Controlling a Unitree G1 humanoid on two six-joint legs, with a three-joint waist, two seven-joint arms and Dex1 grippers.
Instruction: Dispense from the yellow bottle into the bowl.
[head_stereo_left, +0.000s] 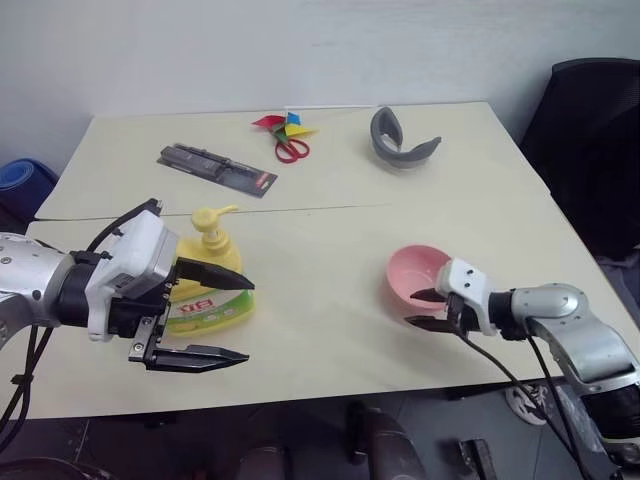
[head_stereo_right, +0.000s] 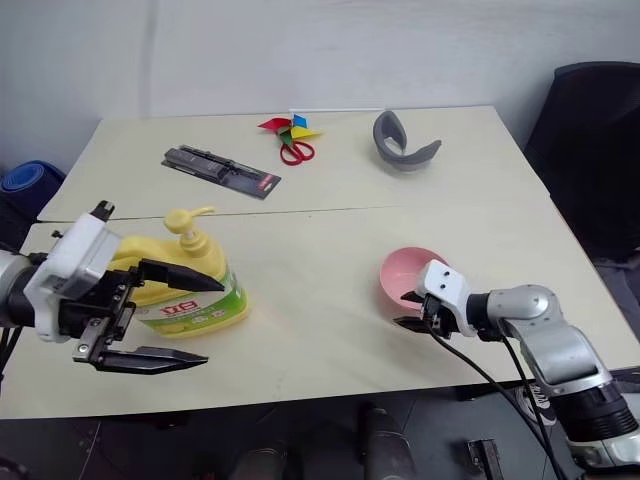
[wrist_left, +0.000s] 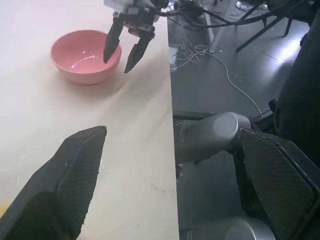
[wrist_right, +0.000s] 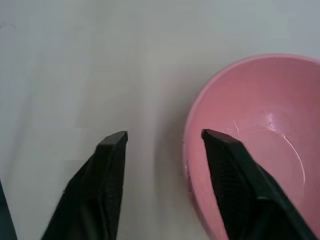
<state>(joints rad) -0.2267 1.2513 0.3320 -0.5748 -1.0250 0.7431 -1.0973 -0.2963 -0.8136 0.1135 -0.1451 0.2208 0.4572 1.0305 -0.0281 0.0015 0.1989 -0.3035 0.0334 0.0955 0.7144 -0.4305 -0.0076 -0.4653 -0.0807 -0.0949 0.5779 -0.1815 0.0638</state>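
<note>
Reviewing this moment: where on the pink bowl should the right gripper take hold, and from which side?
Pinch the rim of the pink bowl on its near side. The right gripper already straddles it there, one finger inside, one outside. The thin upright wall suits a rim pinch; the bowl's whole width looks too wide for the jaws.

Red lettering on my yellow bottle's (head_stereo_right: 190, 290) green-white label, too small to read; nothing else legible.
</note>
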